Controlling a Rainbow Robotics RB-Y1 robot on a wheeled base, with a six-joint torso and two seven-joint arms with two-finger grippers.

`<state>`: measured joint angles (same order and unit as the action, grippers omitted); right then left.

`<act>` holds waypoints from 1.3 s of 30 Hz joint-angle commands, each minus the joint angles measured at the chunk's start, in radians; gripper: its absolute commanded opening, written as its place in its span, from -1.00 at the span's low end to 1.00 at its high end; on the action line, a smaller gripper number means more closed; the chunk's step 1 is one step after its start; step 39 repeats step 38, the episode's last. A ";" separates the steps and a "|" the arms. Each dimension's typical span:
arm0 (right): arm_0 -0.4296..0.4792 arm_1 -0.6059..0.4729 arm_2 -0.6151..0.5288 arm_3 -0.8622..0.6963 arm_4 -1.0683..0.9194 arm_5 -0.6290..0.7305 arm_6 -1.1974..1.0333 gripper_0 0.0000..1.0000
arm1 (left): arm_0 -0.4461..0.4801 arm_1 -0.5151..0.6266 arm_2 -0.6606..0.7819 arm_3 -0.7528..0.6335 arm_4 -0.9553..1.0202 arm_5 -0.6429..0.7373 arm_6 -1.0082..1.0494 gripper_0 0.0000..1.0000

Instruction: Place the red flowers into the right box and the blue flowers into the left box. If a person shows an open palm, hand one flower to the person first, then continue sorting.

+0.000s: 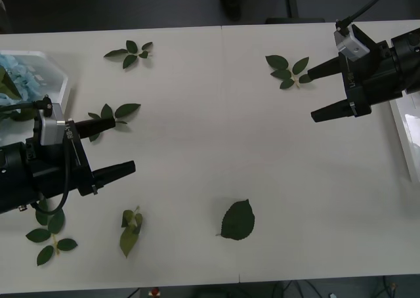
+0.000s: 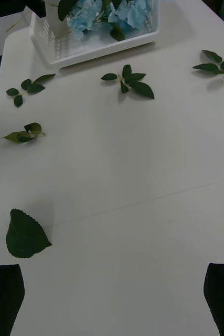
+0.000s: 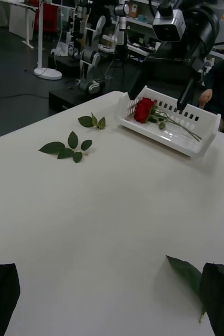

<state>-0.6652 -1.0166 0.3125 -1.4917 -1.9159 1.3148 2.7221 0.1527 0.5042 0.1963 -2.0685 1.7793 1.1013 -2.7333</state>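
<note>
Pale-blue flowers (image 1: 13, 75) lie in the left box (image 1: 59, 71) at the table's far left; the right wrist view shows these blue flowers (image 2: 98, 13) inside the left box (image 2: 101, 50). A red flower (image 3: 143, 109) lies with its stem in the right box (image 3: 164, 137), whose rim (image 1: 407, 134) runs along the table's right edge. My left gripper (image 1: 125, 145) hovers open and holds nothing just right of the left box; its fingertips (image 3: 1, 294) stand wide apart. My right gripper (image 1: 310, 96) is open and holds nothing beside the right box, with its fingertips (image 2: 222, 296) apart.
Loose green leaf sprigs lie scattered on the white table (image 1: 216, 147): at the back left (image 1: 130, 52), at the back right (image 1: 287, 71), by my left fingers (image 1: 111, 112) and at the front left (image 1: 49, 235). A single big leaf (image 1: 237, 220) lies front centre.
</note>
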 commanded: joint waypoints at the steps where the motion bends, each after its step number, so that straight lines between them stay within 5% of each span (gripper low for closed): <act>1: 0.004 -0.039 0.002 -0.022 -0.012 -0.003 -0.017 1.00 | -0.035 0.005 0.015 -0.008 0.060 -0.006 0.028 1.00; 7: 0.004 -0.039 0.002 -0.022 -0.012 -0.003 -0.017 1.00 | -0.051 0.089 0.014 -0.008 0.123 -0.021 0.028 1.00; 15: 0.004 -0.039 0.002 -0.022 -0.012 -0.003 -0.017 1.00 | -0.047 0.352 -0.081 -0.007 0.287 -0.144 0.028 1.00; 39: 0.004 -0.039 0.002 -0.022 -0.012 -0.003 -0.017 1.00 | -0.051 0.387 -0.106 -0.001 0.322 -0.144 0.028 1.00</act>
